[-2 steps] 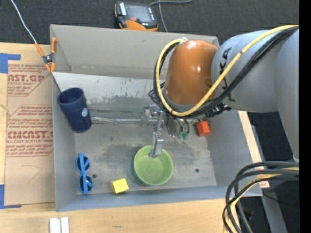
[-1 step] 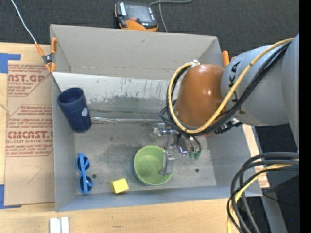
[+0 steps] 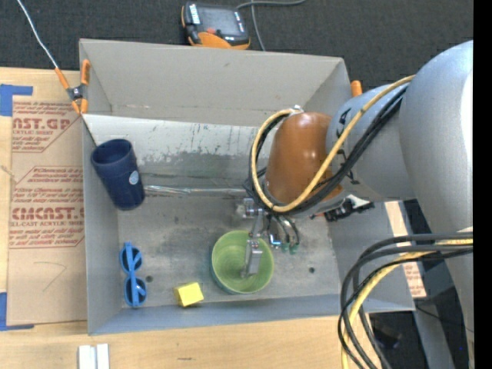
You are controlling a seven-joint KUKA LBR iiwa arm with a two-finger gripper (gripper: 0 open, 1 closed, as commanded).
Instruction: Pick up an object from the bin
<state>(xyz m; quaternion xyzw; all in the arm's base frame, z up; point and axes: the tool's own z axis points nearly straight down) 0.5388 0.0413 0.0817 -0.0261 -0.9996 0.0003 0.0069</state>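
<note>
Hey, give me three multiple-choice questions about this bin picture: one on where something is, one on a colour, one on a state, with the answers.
1. What is the end effector directly over?
A. the blue cup
B. the green bowl
C. the yellow block

2. What colour are the sunglasses near the left wall of the bin?
A. red
B. blue
C. white

3. How does the green bowl sit?
A. upside down
B. standing on its edge
C. open side up

Answers:
1 B, the end effector hangs within the bowl's rim.
2 B, the frame and lenses both look blue.
3 C, the bowl's hollow inside faces the camera.
</note>
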